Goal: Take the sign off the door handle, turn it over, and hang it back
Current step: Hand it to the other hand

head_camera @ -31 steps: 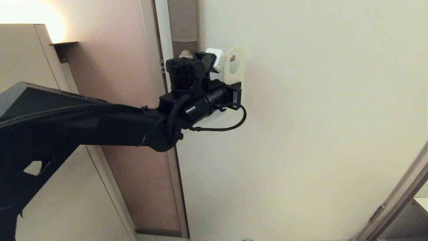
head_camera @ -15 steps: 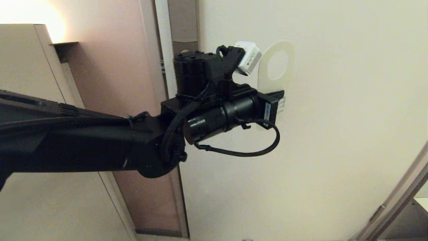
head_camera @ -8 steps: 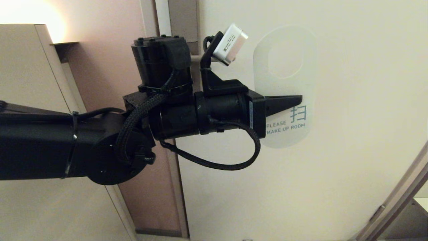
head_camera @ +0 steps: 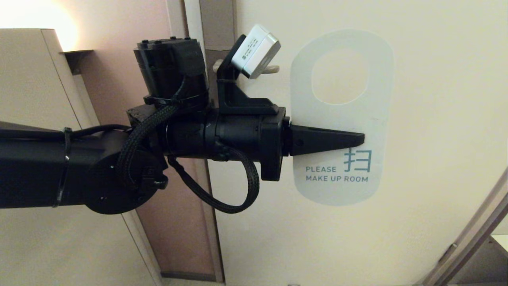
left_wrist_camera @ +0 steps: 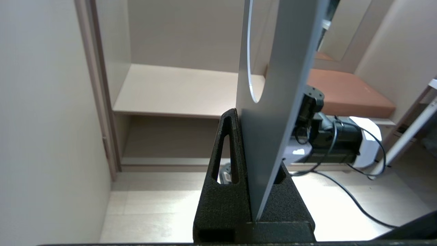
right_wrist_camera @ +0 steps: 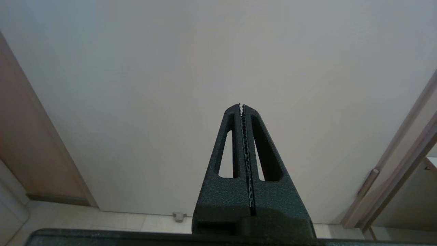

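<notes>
My left gripper is shut on the sign, pinching it across the middle from the side, just below its oval hole. The sign hangs upright in the air in front of the pale door, off the door handle and to its right. Its white face reading "PLEASE MAKE UP ROOM" faces the head camera. In the left wrist view the sign stands edge-on between the fingers. Only the door handle's rounded end shows, past the wrist camera; its lock plate rises above. My right gripper is shut and empty, pointing at the door low down.
The pale door fills the right of the head view, with its frame and a brown panel to the left. A cabinet stands at far left. A slanted frame edge crosses the lower right corner.
My left gripper has drawn the sign away from the handle, to the right and nearer the head camera, and rotated its wrist. The sign went from a slanted view to facing the head camera nearly square.
</notes>
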`<state>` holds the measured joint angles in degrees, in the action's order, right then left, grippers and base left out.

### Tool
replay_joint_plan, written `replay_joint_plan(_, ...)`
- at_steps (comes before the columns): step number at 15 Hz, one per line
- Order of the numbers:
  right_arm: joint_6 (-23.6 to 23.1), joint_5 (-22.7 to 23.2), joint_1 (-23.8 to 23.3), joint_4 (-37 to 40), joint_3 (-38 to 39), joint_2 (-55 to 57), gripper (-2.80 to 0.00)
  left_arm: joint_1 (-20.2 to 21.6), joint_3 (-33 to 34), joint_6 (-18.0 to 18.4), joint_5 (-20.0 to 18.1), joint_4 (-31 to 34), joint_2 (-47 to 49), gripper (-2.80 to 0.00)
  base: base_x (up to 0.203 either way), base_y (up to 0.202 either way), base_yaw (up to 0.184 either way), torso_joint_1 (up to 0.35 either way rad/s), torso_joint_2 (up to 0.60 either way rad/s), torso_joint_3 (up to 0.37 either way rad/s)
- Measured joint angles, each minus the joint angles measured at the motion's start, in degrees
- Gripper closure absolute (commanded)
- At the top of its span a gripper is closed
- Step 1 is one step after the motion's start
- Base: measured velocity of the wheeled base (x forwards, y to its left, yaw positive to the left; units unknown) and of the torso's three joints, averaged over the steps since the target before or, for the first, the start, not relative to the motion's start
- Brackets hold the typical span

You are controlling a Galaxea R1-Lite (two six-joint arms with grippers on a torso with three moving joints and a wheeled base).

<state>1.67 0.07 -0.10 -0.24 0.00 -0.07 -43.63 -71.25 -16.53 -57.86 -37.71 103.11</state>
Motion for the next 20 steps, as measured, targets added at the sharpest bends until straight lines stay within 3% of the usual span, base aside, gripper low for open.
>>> replay_joint_plan(6,-1.83,0.30,0.00,0.11,0.00,0.00,0.00,0.00,2.87,0.28,0.01,-0.62,0.04,0.00,0.000,0.000,0.000,0.000,0.00,0.000)
replay_joint_plan(10,-1.43,0.97,0.00,0.53,-1.39,0.02,0.00,0.09,6.49,-0.14,-0.02,-5.60,-0.18,0.00,0.000,0.000,0.000,0.000,0.00,0.000)
replay_joint_plan(14,-1.29,3.76,0.00,7.50,-8.56,1.60,0.00,0.24,6.75,-0.17,0.00,-6.10,0.11,0.00,0.000,0.000,0.000,0.000,0.00,0.000)
replay_joint_plan(17,0.58,4.55,0.39,8.07,-14.33,8.89,0.00,1.16,6.64,-0.35,-0.07,-7.06,0.39,0.00,0.000,0.000,0.000,0.000,0.00,0.000)
replay_joint_plan(20,2.76,5.20,0.87,7.29,-21.71,19.75,0.00,2.20,6.01,-3.81,-0.11,-10.41,0.83,0.00,0.000,0.000,0.000,0.000,0.00,0.000)
